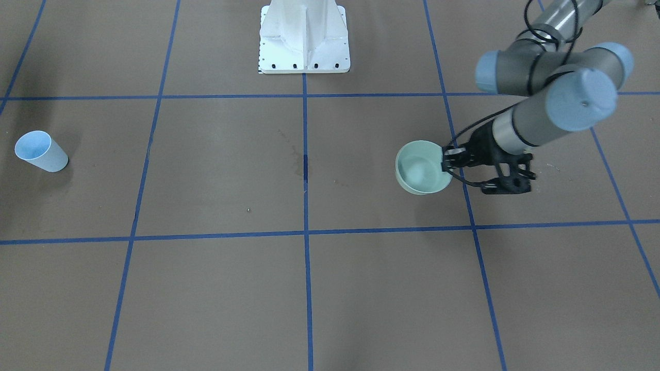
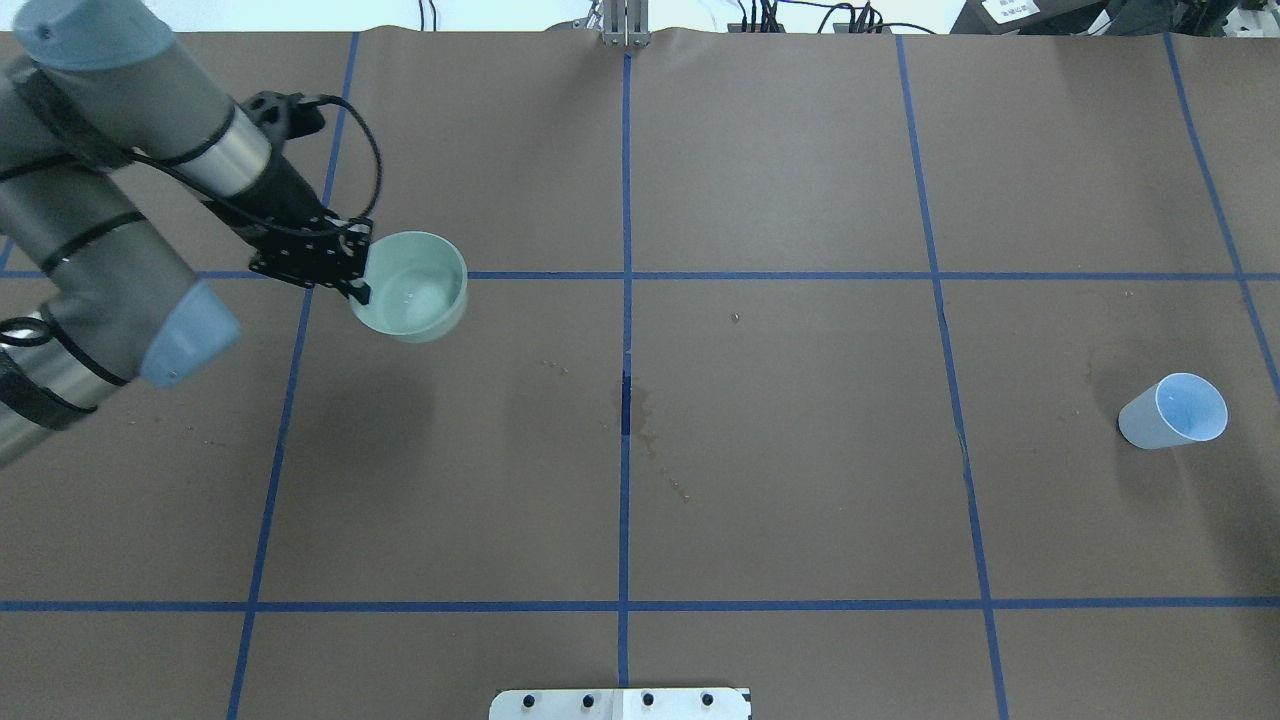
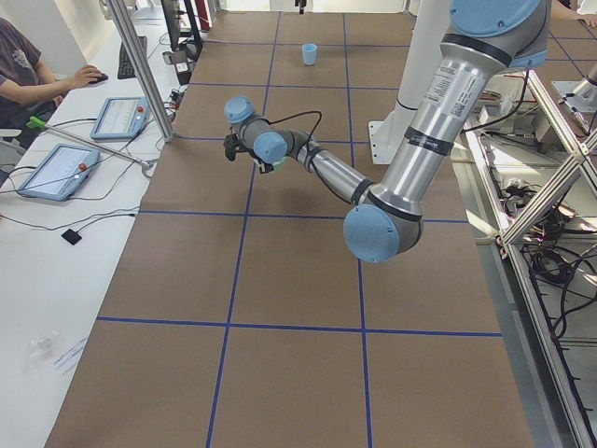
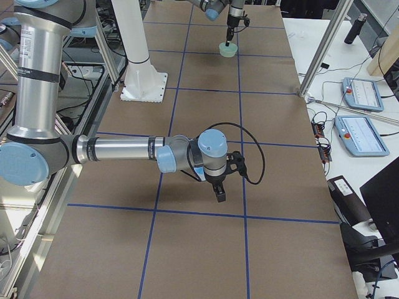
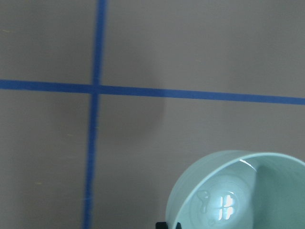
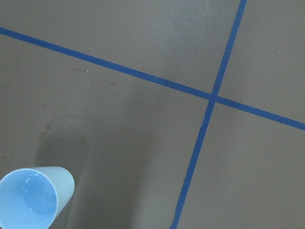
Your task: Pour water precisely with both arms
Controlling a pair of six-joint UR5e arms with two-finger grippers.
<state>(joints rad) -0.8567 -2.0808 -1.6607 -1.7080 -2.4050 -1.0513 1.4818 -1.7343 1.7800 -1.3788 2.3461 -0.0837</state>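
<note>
My left gripper point(image 2: 358, 275) is shut on the left rim of a pale green bowl point(image 2: 412, 287) and holds it a little above the table, left of centre. It also shows in the front view point(image 1: 447, 162) beside the bowl point(image 1: 422, 167). A little clear water with white glints point(image 5: 221, 207) lies in the bowl's bottom. A light blue cup point(image 2: 1175, 412) stands at the far right of the table and shows in the right wrist view point(image 6: 33, 198). My right gripper point(image 4: 219, 187) shows only in the right side view, so I cannot tell whether it is open or shut.
The white pedestal base point(image 1: 304, 41) stands at the table's robot edge. Dried water marks point(image 2: 640, 420) lie near the table's centre. Blue tape lines grid the brown surface. An operator point(image 3: 28, 75), tablets and metal posts line the far side.
</note>
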